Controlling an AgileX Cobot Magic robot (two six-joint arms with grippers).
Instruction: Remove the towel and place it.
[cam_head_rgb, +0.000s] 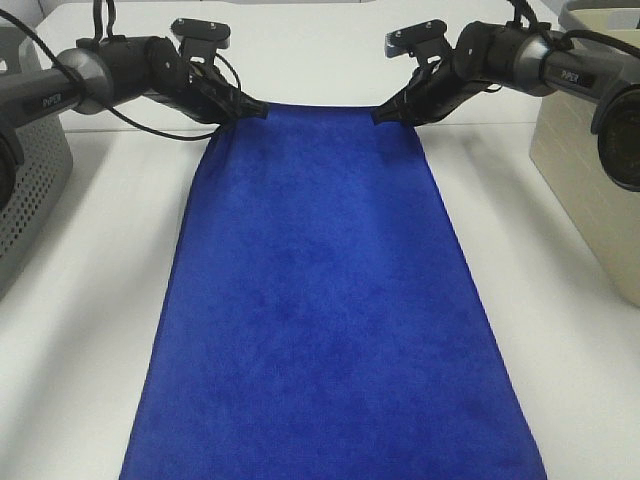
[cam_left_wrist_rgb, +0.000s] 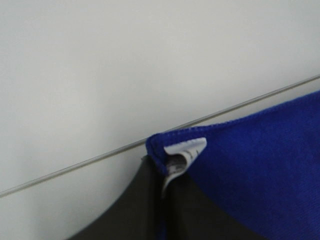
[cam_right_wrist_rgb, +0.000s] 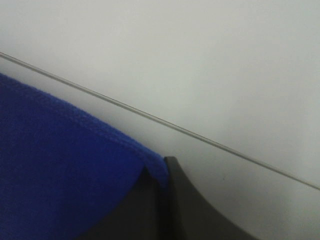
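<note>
Light is bright and even with soft, weak shadows on the white table (cam_head_rgb: 90, 330), the high view is sharp, both wrist views are blurred close up.

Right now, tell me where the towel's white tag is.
The white tag sits at the towel corner pinched by the left gripper, the far-left corner in the exterior high view, near the grey basket.

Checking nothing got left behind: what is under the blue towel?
Around the towel only bare white table shows. Anything beneath is covered; the cloth lies smooth, without bumps. Its far corners are pinched by the left pincer and right pincer.
</note>
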